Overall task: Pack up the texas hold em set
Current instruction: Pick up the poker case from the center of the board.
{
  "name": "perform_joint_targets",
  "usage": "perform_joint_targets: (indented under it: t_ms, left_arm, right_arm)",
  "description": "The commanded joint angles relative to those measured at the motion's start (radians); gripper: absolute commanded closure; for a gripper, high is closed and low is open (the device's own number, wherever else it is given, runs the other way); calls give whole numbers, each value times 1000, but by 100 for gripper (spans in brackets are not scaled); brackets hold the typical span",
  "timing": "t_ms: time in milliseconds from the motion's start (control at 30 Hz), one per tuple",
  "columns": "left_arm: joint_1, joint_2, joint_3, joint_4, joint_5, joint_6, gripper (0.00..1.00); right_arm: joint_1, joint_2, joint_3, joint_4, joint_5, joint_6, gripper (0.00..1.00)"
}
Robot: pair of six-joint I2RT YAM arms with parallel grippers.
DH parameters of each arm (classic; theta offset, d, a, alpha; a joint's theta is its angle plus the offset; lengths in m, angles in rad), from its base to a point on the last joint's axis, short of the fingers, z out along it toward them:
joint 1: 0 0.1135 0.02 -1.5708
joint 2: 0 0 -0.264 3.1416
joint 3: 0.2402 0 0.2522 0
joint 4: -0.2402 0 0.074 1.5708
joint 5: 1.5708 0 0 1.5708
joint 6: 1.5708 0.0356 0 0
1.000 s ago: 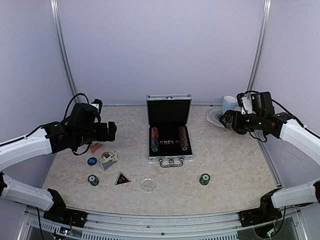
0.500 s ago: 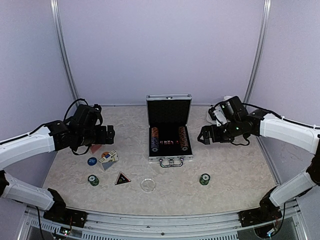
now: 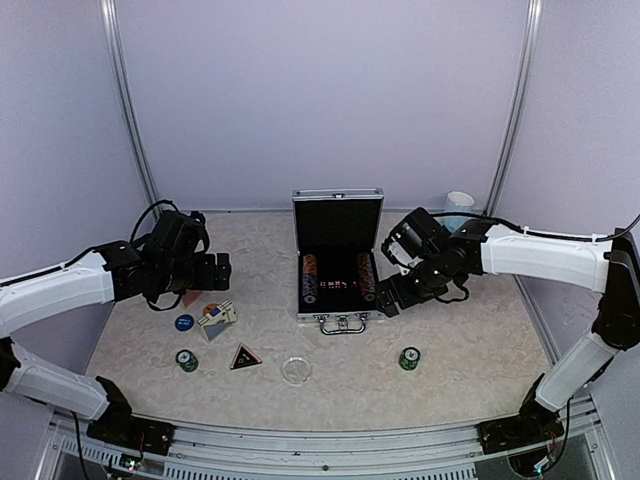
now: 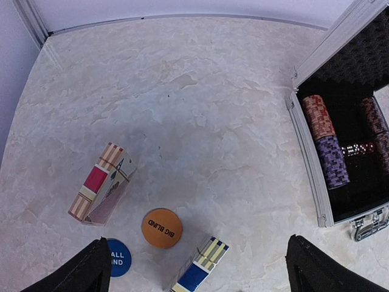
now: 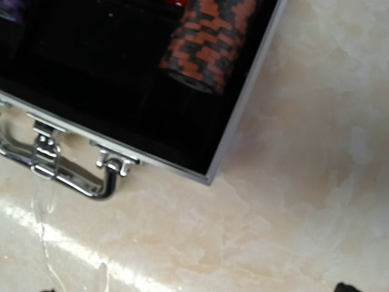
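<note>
Silver, black-lined case (image 3: pixel 338 222); cream-striped red deck (image 4: pixel 100 182) & blue deck (image 4: pixel 197 269); orange disc (image 4: pixel 161 228), blue disc (image 4: pixel 119 257); green stacks (image 3: pixel 409 358).

The small silver briefcase (image 4: pixel 307 159) has a ribbed metal frame, matt black foam lining (image 4: pixel 364 58) and a glossy chrome handle (image 5: pixel 73 185). The cream marbled bench (image 3: pixel 480 320) looks smooth, with a faint sheen.

Soft, even light; right wrist view blurred, glare streaking the table (image 5: pixel 292 182) near the briefcase (image 5: pixel 91 73).

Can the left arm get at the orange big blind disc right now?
Probably yes: the left gripper hangs open over the orange disc, which lies uncovered between the red deck and blue deck.
</note>
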Motion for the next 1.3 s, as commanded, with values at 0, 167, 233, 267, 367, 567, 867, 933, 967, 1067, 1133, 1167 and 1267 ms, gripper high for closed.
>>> perform_joint_targets:
  t_ms: [0, 167, 233, 267, 367, 567, 867, 933, 967, 1067, 1133, 1167, 1267]
  left_arm:
    - [-3, 23, 13, -18, -16, 32, 1]
    - [26, 72, 28, -63, -2, 52, 1]
    - [32, 108, 51, -104, 11, 64, 1]
    - [31, 126, 59, -120, 13, 70, 1]
    - [24, 154, 68, -154, 40, 85, 1]
    - [-2, 210, 82, -228, 78, 136, 7]
    - [-17, 302, 141, -278, 93, 165, 16]
    - [-16, 331, 157, -294, 83, 170, 16]
    - [-15, 342, 164, -300, 80, 175, 16]
    - [-2, 369, 168, -303, 94, 189, 17]
    - [8, 381, 169, -301, 112, 195, 19]
    - [12, 384, 170, -299, 121, 197, 20]
    - [20, 390, 171, -290, 146, 203, 25]
  right_arm:
    - [20, 12, 36, -37, 38, -11, 1]
    - [20, 27, 38, -13, 49, -33, 1]
    - [19, 43, 59, -9, 45, -53, 1]
    - [20, 54, 74, -15, 47, -60, 1]
    - [20, 81, 104, -30, 61, -79, 1]
    - [20, 73, 76, 11, 76, -111, 1]
    - [20, 62, 26, 24, 110, -147, 1]
    - [20, 49, 19, 25, 116, -154, 1]
    - [19, 44, 15, 29, 116, -156, 1]
    - [18, 26, 4, 38, 120, -159, 1]
    - [18, 21, 1, 41, 122, -158, 1]
    - [17, 19, -1, 41, 122, -158, 1]
    - [16, 13, -6, 41, 124, -158, 1]
